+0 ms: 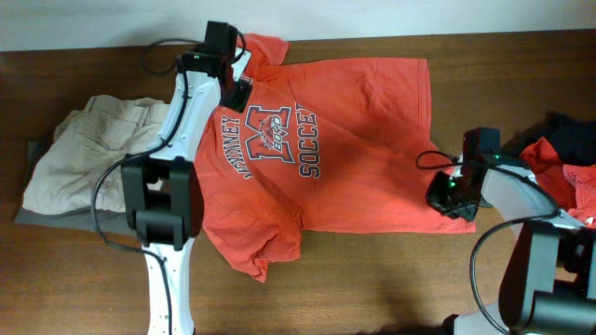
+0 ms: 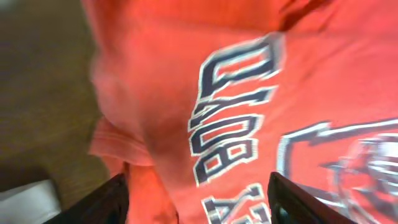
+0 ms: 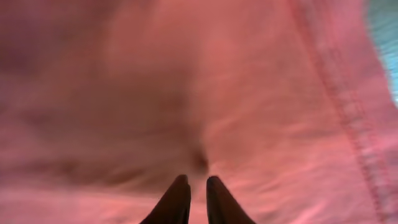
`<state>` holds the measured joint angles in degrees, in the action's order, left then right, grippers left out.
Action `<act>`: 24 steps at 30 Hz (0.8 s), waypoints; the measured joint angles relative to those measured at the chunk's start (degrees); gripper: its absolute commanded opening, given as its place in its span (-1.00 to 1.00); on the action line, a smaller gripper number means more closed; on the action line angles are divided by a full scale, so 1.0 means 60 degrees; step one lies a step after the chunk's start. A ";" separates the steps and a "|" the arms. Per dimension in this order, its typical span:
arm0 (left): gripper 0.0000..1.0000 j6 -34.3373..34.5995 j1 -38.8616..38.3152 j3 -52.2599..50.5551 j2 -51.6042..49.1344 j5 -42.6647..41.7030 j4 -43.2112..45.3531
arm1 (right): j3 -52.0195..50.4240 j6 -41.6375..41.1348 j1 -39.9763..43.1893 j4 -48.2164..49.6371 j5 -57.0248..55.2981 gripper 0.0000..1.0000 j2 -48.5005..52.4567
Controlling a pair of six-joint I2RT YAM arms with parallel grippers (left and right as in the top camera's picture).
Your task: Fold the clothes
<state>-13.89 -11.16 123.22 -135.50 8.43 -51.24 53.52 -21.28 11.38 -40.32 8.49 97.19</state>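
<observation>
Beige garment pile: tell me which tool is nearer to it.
Left. The left tool is over the orange T-shirt's collar end, close beside the beige garment pile; the right tool is at the shirt's opposite hem, far across.

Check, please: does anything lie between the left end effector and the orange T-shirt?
Nothing visible does. The left end effector is open directly over the orange T-shirt, and only its printed fabric shows between the fingers.

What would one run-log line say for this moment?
orange T-shirt: spread, print up | left gripper: open near collar | right gripper: pinching hem corner
</observation>
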 measured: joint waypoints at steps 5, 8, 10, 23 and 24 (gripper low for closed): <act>0.68 0.0186 -0.0058 0.0000 0.1512 0.0004 -0.0339 | -0.0597 -0.0346 0.0007 0.0659 -0.0466 -0.73 -0.0127; 0.70 0.0251 -0.0047 0.0000 0.2448 0.0004 -0.0521 | -0.0940 -0.0586 0.0007 0.0936 -0.0525 -0.80 -0.0372; 0.70 0.0259 -0.0047 0.0000 0.2940 0.0004 -0.0678 | -0.0965 -0.0801 0.0011 0.0550 -0.0572 -0.85 -0.0412; 0.72 0.0291 -0.0047 0.0000 0.3869 -0.0120 -0.1974 | -0.1759 -0.1752 0.0011 -0.2269 -0.0852 -0.72 -0.5457; 0.66 0.0295 -0.0047 0.0004 0.3872 -0.0259 -0.2175 | -0.1734 -0.1767 0.0011 -0.2248 -0.0918 -0.70 -0.5916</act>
<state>-12.12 -11.44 123.24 -112.27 6.87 -64.29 43.11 -31.88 11.44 -53.80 2.98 61.69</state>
